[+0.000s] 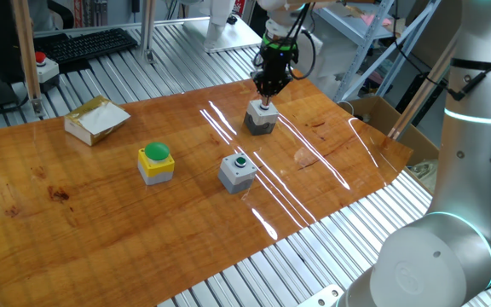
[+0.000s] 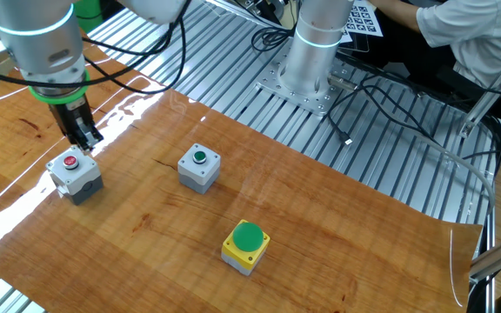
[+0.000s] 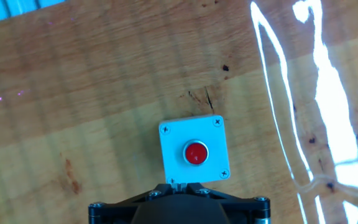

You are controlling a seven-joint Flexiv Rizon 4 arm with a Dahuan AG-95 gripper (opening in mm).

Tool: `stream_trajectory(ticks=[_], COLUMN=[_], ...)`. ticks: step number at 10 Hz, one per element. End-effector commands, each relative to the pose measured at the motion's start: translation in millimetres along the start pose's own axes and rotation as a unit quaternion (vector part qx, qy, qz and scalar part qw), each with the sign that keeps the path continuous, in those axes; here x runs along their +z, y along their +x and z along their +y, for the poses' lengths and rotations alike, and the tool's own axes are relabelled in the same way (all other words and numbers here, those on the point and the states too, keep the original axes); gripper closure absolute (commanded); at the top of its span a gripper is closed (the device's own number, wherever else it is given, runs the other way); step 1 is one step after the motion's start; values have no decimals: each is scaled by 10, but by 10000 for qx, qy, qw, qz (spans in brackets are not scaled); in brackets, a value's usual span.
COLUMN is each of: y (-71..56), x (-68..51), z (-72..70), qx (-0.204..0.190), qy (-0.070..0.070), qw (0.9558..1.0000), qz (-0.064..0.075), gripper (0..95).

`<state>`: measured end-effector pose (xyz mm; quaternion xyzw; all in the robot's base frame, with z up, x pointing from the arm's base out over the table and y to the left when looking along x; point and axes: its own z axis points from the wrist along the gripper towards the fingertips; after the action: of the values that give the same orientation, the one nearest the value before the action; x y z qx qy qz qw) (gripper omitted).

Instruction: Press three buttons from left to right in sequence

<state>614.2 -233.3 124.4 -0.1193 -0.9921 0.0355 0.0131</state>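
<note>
Three button boxes: one yellow [image 1: 156,163], two grey [image 1: 238,170] [image 1: 262,117]; claw [image 1: 268,95] is closed.

Directly beneath the black gripper [image 1: 268,95] sits the grey cube box with a small red button [image 2: 75,174]. Beyond it along the reddish-brown streaked wooden tabletop [image 2: 337,235] come the grey cube box with a small green button [image 2: 199,167] and the yellow cube box with a large green dome cap [image 2: 246,246].
</note>
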Motion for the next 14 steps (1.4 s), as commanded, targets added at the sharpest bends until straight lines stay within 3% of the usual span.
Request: stream_trajectory(ticks=[1,2,5,7,9,11,12,13,14], y=[-15,-15,-15,-15,22,298,451,531,724], x=[1,1,1,1,12,18,24,35,67], z=[5,5,5,5,20,118,163,194,283], qx=[-759,-970,-1307,-1239,-1230,-1047,-936,-875,-739], qy=[-287,-184,-204,-184,-154,-166,-219,-246,-262], qw=[9967,9951,9912,9920,9922,9943,9953,9958,9969], qz=[64,45,-83,131,109,119,136,137,92], gripper=[950,950,950,950,950,950,760,760,760])
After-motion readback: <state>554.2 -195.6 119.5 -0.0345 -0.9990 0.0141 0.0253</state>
